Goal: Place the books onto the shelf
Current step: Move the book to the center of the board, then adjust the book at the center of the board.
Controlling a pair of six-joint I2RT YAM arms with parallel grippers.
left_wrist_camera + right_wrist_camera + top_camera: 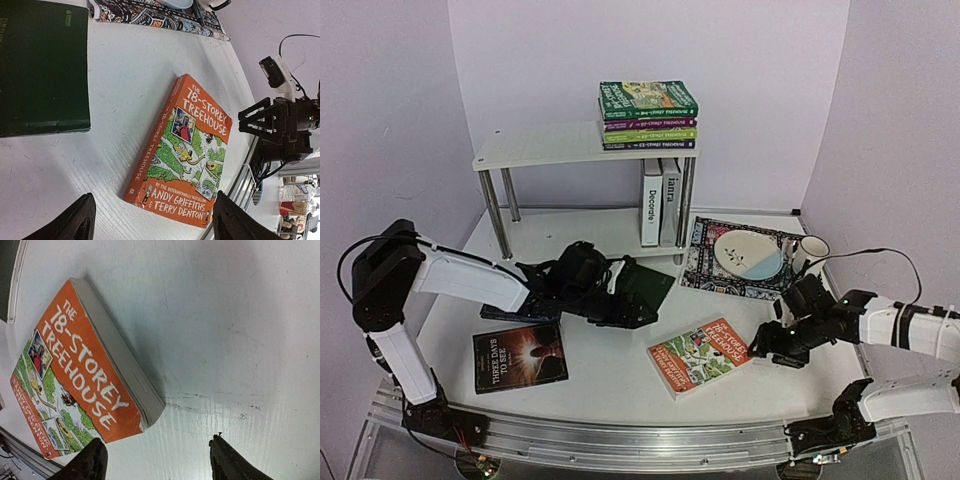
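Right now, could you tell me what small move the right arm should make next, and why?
Probably ease the right gripper forward toward the near corner of the orange book. The gripper is open over bare table with nothing held, and the book lies flat just ahead, its page edge facing the gripper, so closing in comes before any grasp.

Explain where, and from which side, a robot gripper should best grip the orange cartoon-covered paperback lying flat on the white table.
Probably grip the orange paperback at its title-end short edge, coming low from the robot's right, where the open right gripper faces it. It lies flat, cover up, so only thin edges offer purchase.
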